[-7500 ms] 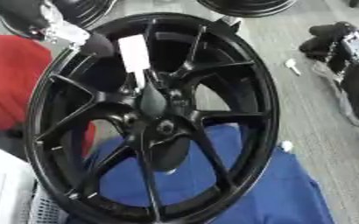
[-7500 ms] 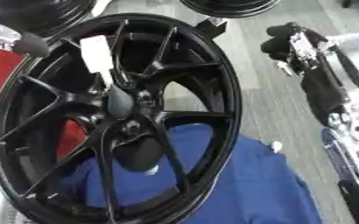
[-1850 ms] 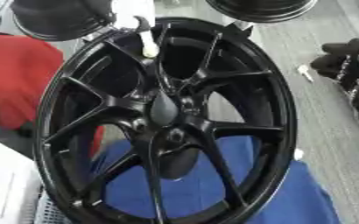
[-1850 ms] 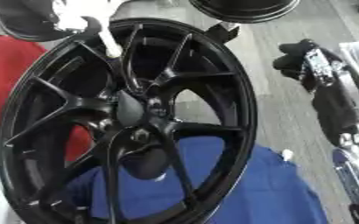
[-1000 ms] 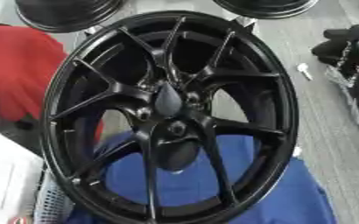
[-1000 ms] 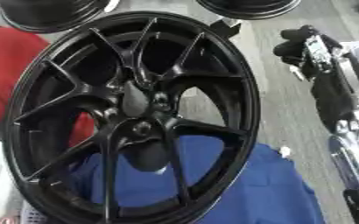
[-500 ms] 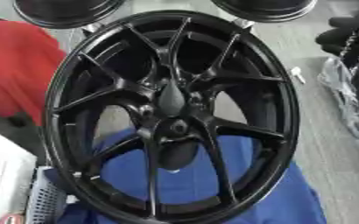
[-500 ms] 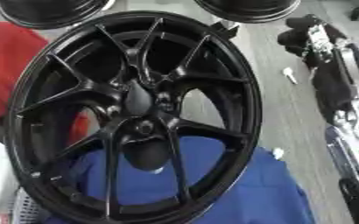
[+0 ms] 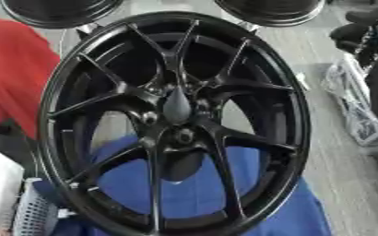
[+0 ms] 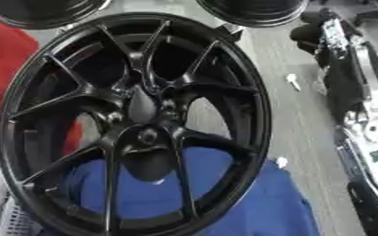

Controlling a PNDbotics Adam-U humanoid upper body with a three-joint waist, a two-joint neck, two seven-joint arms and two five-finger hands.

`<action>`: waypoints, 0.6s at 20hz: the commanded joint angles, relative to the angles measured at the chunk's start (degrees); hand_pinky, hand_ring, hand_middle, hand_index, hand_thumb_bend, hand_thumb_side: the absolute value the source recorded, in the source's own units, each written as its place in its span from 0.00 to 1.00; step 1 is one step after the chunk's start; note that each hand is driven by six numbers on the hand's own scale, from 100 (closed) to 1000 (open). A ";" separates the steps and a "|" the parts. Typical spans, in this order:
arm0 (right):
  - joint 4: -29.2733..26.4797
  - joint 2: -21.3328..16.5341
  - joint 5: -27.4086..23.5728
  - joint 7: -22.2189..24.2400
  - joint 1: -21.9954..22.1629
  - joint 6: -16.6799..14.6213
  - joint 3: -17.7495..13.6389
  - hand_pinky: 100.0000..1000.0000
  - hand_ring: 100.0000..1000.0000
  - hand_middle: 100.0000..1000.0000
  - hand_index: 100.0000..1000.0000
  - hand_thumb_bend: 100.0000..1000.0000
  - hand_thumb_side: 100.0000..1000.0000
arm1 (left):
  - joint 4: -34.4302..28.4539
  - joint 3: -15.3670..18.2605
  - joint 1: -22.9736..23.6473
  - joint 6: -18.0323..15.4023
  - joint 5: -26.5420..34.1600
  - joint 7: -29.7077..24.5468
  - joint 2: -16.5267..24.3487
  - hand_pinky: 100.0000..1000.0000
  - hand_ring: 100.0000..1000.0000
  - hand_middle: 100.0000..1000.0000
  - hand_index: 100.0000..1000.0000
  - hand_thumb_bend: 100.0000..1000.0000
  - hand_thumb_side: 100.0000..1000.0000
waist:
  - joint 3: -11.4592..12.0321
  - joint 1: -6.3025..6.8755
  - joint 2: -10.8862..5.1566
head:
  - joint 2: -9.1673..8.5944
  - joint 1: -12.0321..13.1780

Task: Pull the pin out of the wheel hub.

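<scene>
A large black wheel hub (image 9: pixel 176 124) with thin forked spokes stands tilted and fills most of both views. Its dark centre cap (image 9: pixel 177 106) and the bolt holes around it show no pin. No white pin is in view on the hub. My right arm runs black and silver down the right edge, and my right hand (image 10: pixel 331 28) is at the upper right, away from the hub rim. My left hand is out of view.
Blue cloth (image 9: pixel 184 184) lies under the hub's lower half. A red object (image 9: pixel 11 73) sits at the left. Two more black wheels (image 9: pixel 269 9) stand at the top edge. A small white piece (image 10: pixel 293 82) lies on the grey floor; a white basket (image 9: pixel 31 216) is at lower left.
About two seconds ago a white pin stood in the hub by its centre cap, with my open left hand near it; hand and pin have left the picture. The camera has shifted since.
</scene>
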 commanded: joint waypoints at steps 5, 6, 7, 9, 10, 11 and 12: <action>-1.12 -0.31 -0.65 0.15 -0.86 -0.04 -0.11 0.85 0.74 0.57 0.73 0.00 0.80 | -7.44 5.71 7.85 -3.93 5.90 3.83 -1.48 0.77 0.69 0.67 0.73 0.43 0.68 | -0.86 -0.18 -0.97 | -0.76 0.71; -1.12 -0.26 -0.70 0.27 -0.92 -0.02 0.00 0.85 0.74 0.57 0.73 0.00 0.80 | -8.85 6.89 8.60 -4.68 6.78 4.69 -1.83 0.77 0.69 0.66 0.72 0.43 0.67 | -1.03 -0.22 -1.02 | -0.70 1.00; -1.12 -0.25 -0.75 0.38 -0.99 -0.03 0.07 0.85 0.74 0.57 0.73 0.00 0.79 | -10.40 7.79 8.91 -5.57 7.74 5.64 -2.34 0.75 0.67 0.64 0.69 0.39 0.65 | -1.15 -0.27 -1.08 | -0.67 1.24; -1.12 -0.28 -0.80 0.53 -1.13 -0.13 0.10 0.85 0.74 0.57 0.73 0.00 0.79 | -13.45 8.53 8.01 -7.41 9.63 7.52 -3.80 0.74 0.65 0.62 0.67 0.35 0.65 | -1.26 -0.40 -1.11 | -0.68 1.63; -1.12 -0.32 -0.82 0.58 -1.21 -0.21 0.09 0.85 0.74 0.57 0.73 0.00 0.79 | -14.99 8.39 7.30 -8.35 10.57 8.47 -4.70 0.74 0.65 0.61 0.67 0.34 0.64 | -1.27 -0.48 -1.10 | -0.73 1.78; -1.12 -0.40 -0.84 0.65 -1.31 -0.30 0.10 0.85 0.74 0.57 0.73 0.00 0.79 | -16.50 8.13 6.71 -9.28 11.50 9.40 -5.64 0.74 0.65 0.61 0.67 0.35 0.63 | -1.33 -0.56 -1.10 | -0.76 1.93; -1.12 -0.51 -0.85 0.72 -1.40 -0.41 0.10 0.85 0.74 0.57 0.73 0.00 0.79 | -17.96 7.76 6.11 -10.18 12.40 10.30 -6.70 0.74 0.65 0.61 0.67 0.35 0.62 | -1.36 -0.63 -1.08 | -0.82 2.01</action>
